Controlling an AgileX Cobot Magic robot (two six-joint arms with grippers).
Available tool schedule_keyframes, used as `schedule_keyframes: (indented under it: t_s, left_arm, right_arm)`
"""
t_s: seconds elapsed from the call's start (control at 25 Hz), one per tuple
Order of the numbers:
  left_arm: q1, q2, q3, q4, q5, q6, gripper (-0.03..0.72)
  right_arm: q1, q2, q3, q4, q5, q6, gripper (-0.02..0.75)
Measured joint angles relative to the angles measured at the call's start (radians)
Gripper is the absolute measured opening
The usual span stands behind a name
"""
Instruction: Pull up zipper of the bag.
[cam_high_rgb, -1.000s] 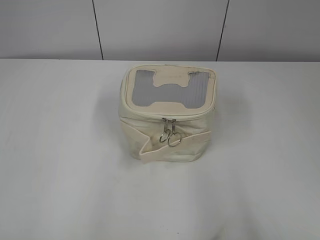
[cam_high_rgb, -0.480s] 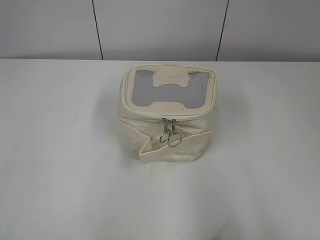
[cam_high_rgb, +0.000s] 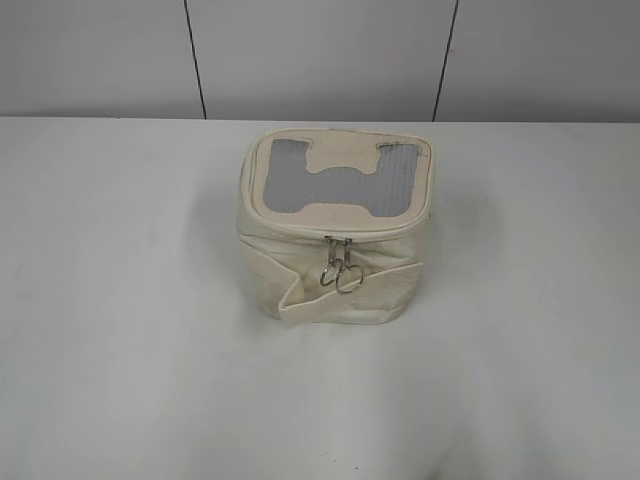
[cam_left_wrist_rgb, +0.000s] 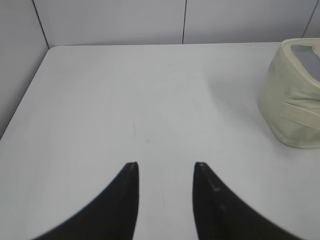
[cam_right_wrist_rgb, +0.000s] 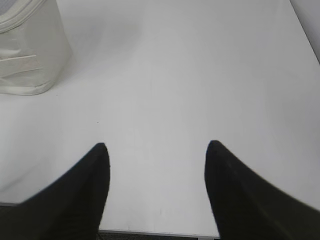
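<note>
Fabric bag (cam_high_rgb: 335, 235), small, boxy and cream-white with a grey mesh top, stands upright in the middle of the white table (cam_high_rgb: 120, 350). Its cream zipper (cam_high_rgb: 330, 232) rings the top rim, and two silver ring pulls (cam_high_rgb: 340, 275) hang together on the near face. The left black gripper (cam_left_wrist_rgb: 165, 167) and the right black gripper (cam_right_wrist_rgb: 156, 147) both hover over bare table, well apart from the bag, jaws spread and holding nothing.
</note>
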Motion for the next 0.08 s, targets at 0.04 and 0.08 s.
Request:
schedule_keyframes:
  t_s: [0.04, 0.08]
  left_arm:
    - [0.000, 0.000, 0.000, 0.000, 0.000, 0.000, 0.279]
    - [0.000, 0.000, 0.000, 0.000, 0.000, 0.000, 0.278]
  right_arm:
    - [0.000, 0.000, 0.000, 0.000, 0.000, 0.000, 0.475]
    - [0.000, 0.000, 0.000, 0.000, 0.000, 0.000, 0.475]
